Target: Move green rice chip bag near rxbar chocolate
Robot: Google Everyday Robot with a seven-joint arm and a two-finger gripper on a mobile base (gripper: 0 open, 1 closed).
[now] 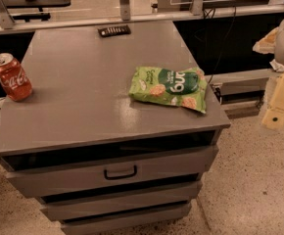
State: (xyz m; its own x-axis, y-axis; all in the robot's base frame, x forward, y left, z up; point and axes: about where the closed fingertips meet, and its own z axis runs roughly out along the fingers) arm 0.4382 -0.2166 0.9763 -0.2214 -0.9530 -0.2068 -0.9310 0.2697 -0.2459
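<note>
The green rice chip bag (170, 87) lies flat on the grey cabinet top (83, 82), near its right front corner, with the dark green logo facing up. The rxbar chocolate (114, 31) is a small dark bar at the far edge of the top, well apart from the bag. My gripper (280, 104) is at the right edge of the view, off the cabinet and to the right of the bag, higher than the top. It holds nothing that I can see.
A red cola can (11, 77) stands upright at the left edge of the top. The cabinet has drawers (120, 172) in front. A metal rail (132, 17) and cables (215, 43) run behind it. Speckled floor lies to the right.
</note>
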